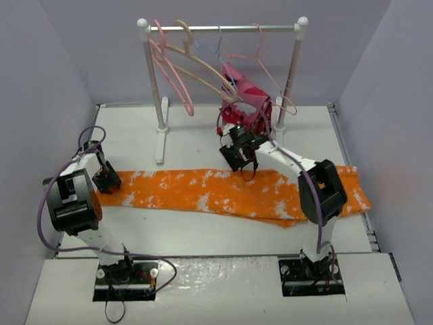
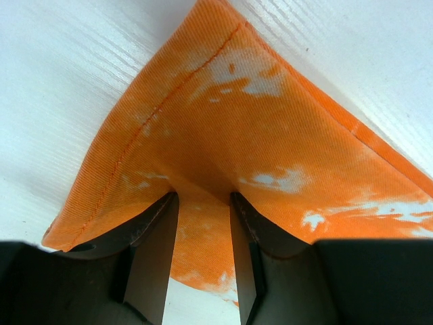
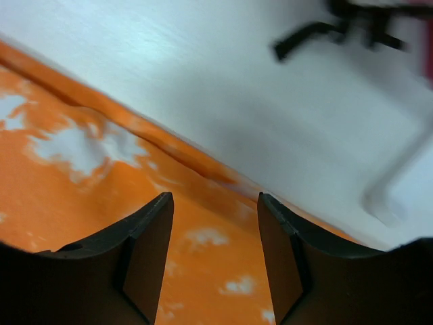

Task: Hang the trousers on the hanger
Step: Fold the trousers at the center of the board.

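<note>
From above, the trousers [image 1: 223, 193] lie flat across the table [image 1: 203, 233], running from my left arm to past my right. My left gripper [image 1: 108, 181] sits low on their left end. My right gripper [image 1: 240, 161] is over their far edge near the middle. The pink hanger [image 1: 187, 107] hangs tilted on the rack [image 1: 223, 29] at the back, well apart from the trousers, with a beige hanger [image 1: 203, 71] just beside it. Further right on the rail, a red garment [image 1: 247, 98] hangs from another hanger.

At my left wrist, a corner of the trousers [image 2: 223, 128] fills the view. My left gripper [image 2: 204, 196] has its jaws a narrow gap apart, with orange cloth showing in the gap and creasing at the tips. I cannot tell whether it is pinched.

At my right wrist the picture is blurred. My right gripper [image 3: 215, 196] has its jaws wide apart, holding nothing, above the hem of the trousers [image 3: 81, 176] where it meets the white table [image 3: 203, 74].
</note>
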